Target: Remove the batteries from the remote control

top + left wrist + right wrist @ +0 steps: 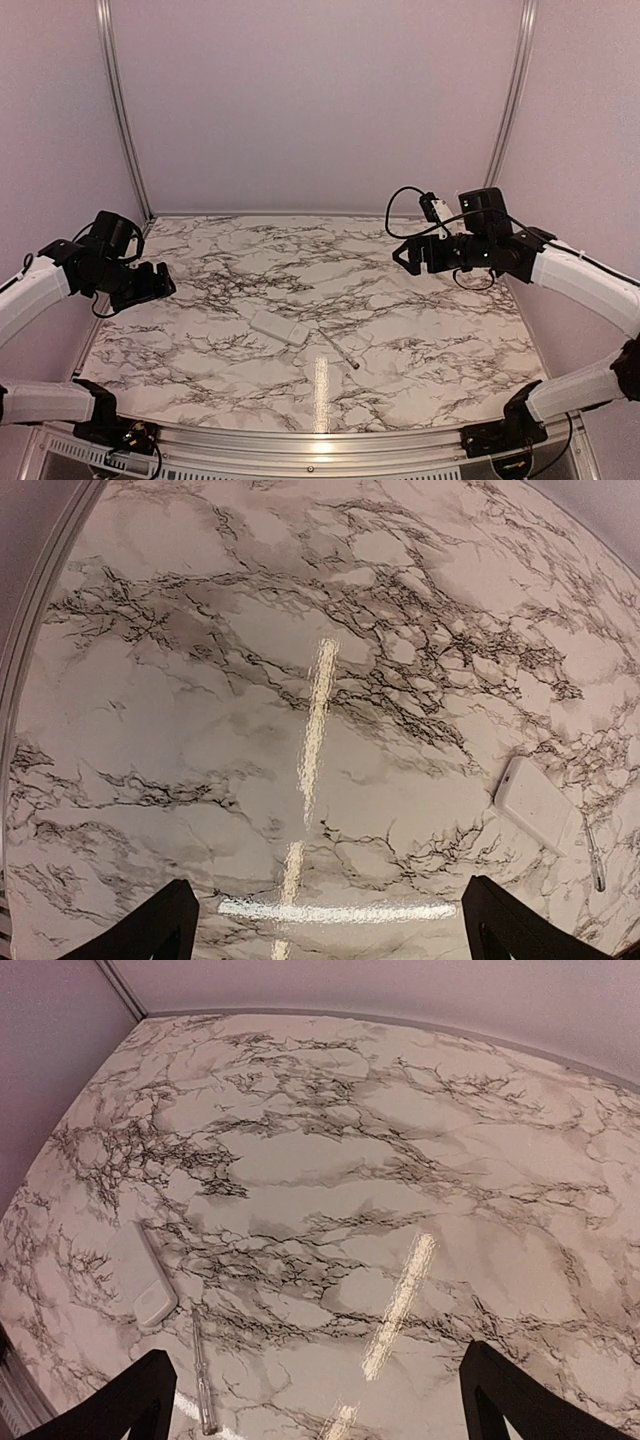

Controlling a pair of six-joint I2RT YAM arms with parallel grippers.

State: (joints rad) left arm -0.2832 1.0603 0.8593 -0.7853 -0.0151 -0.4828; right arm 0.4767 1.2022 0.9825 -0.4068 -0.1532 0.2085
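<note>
Remote control (279,327), thin rod (340,350) just beside (possibly touching)

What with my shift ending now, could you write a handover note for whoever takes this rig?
Left gripper: jaws open, empty, raised over the table, left side.
Right gripper: jaws open, empty, raised on the right.
Remote: flat mid-table, untouched, a thin rod beside it.
Batteries: none in view.
Done: nothing visible.
Left: the whole unloading.
</note>
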